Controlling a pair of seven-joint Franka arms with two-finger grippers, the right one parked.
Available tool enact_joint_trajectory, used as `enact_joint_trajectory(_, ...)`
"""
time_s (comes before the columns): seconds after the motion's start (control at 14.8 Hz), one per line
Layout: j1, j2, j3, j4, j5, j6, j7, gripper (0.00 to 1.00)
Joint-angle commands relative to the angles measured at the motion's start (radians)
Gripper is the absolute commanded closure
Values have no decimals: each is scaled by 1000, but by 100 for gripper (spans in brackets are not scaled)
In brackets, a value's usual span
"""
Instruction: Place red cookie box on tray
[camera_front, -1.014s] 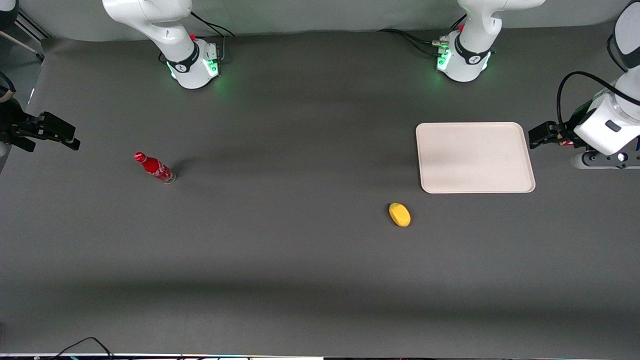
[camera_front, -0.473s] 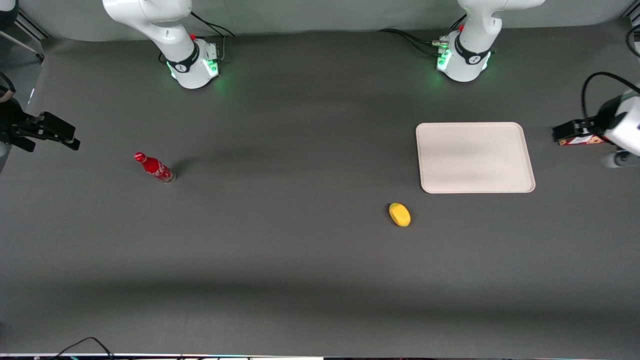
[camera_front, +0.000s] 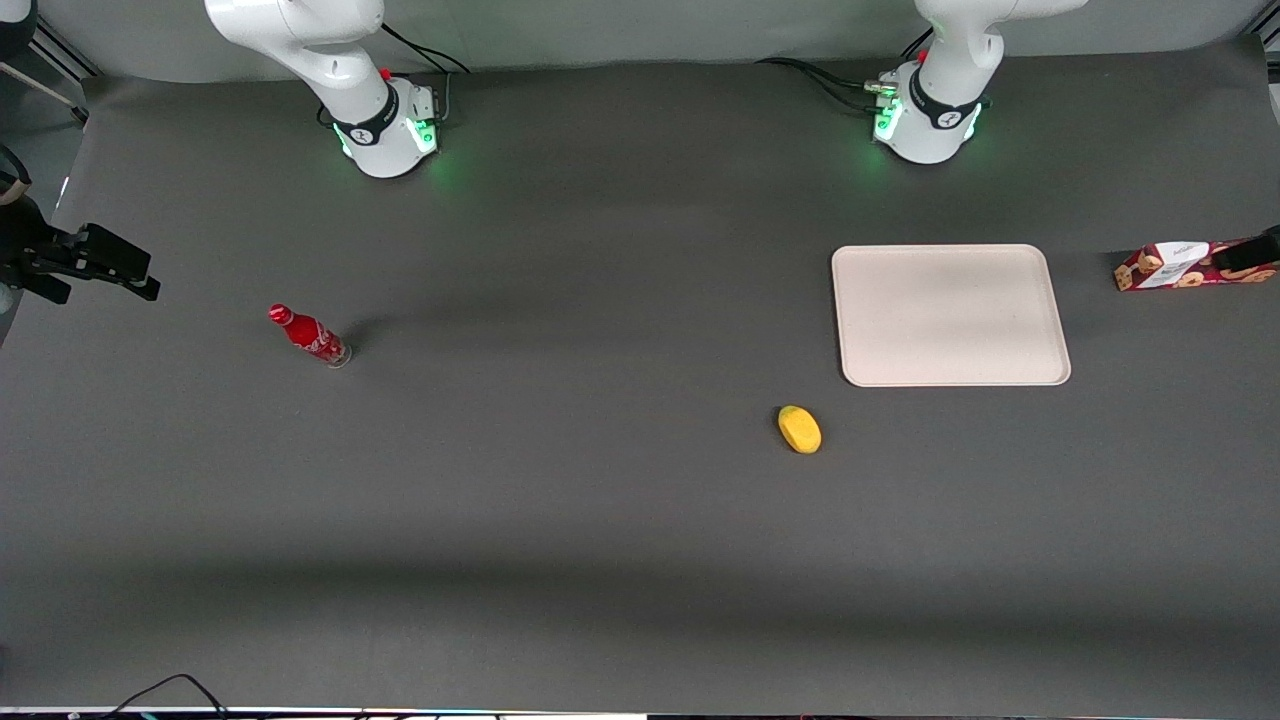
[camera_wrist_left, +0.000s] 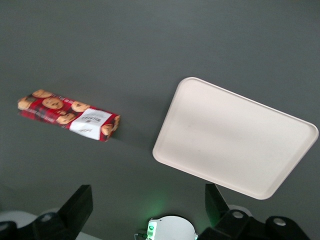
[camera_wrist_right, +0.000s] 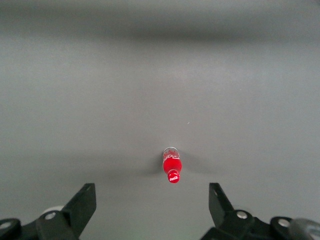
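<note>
The red cookie box (camera_front: 1185, 266) lies flat on the dark table at the working arm's end, beside the tray (camera_front: 950, 315) with a gap between them. The tray is cream-white and holds nothing. In the left wrist view the box (camera_wrist_left: 70, 115) and the tray (camera_wrist_left: 235, 137) both lie far below my gripper (camera_wrist_left: 147, 210), which is open and empty, well above the table. In the front view only a dark bit of the gripper (camera_front: 1264, 247) shows at the frame edge, over the box's end.
A yellow fruit (camera_front: 799, 429) lies nearer the front camera than the tray. A small red soda bottle (camera_front: 310, 336) stands toward the parked arm's end. The working arm's base (camera_front: 925, 110) stands farther from the camera than the tray.
My left arm has swung away from the tray toward the frame edge and risen, uncovering the cookie box on the table. The box, the tray and the other things have not moved.
</note>
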Motion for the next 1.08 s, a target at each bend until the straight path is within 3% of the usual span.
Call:
enact_joint_trajectory(0.0,155,-1,2,6,-26,6,-2,0)
enact_joint_trajectory(0.27,318,-15,11,-37,-41,50,34,0)
enact_joint_trajectory(0.41,323,-27,99,-98,-55,122,32,0)
enact_joint_trajectory(0.61,323,-21,198,-170,-132,216,5,0)
enact_joint_trajectory(1.01,325,-61,253,-425,-150,558,-219,0)
